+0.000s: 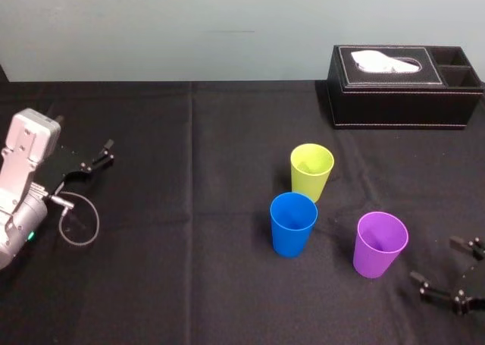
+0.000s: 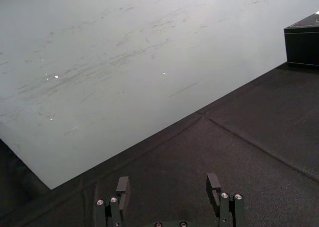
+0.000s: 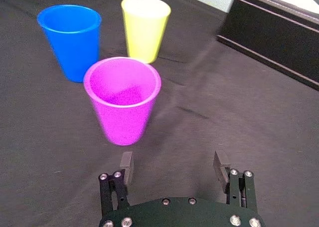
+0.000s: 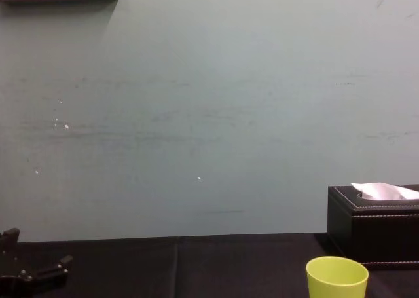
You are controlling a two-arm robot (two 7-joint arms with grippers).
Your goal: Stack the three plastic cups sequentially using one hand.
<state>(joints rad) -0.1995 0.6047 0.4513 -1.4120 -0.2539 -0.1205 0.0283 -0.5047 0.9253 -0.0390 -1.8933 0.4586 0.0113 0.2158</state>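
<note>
Head view: three cups are seen on a black cloth-covered worktop (image 1: 189,284), right of centre. The lime-green tapered plastic cup (image 1: 311,170) is placed farthest back, and the blue tapered plastic cup (image 1: 292,224) near it, in front and slightly to the left. The purple tapered plastic cup (image 1: 379,244) is set apart to the right. Each is stood upright, mouth up, long axis vertical, narrowing towards the base. This placing is judged to leave every mouth free for one cup to be dropped into another. A black leather tissue box (image 1: 402,87) is set well behind them. The left gripper (image 1: 101,154) is parked far to the left, well apart from the cups. The right gripper (image 1: 439,263) is held low, just to the right of the purple cup

Left wrist view: the left gripper's fingers are shown spread wide over bare cloth, with nothing between them

Right wrist view: the right gripper's fingers are shown wide apart and empty. They are aimed at the purple cup, which stands just ahead, untouched. It is judged to be the cup lined up for picking

Chest view: the lime-green cup's rim is seen at lower right, before the tissue box, and the left gripper low at the left
</note>
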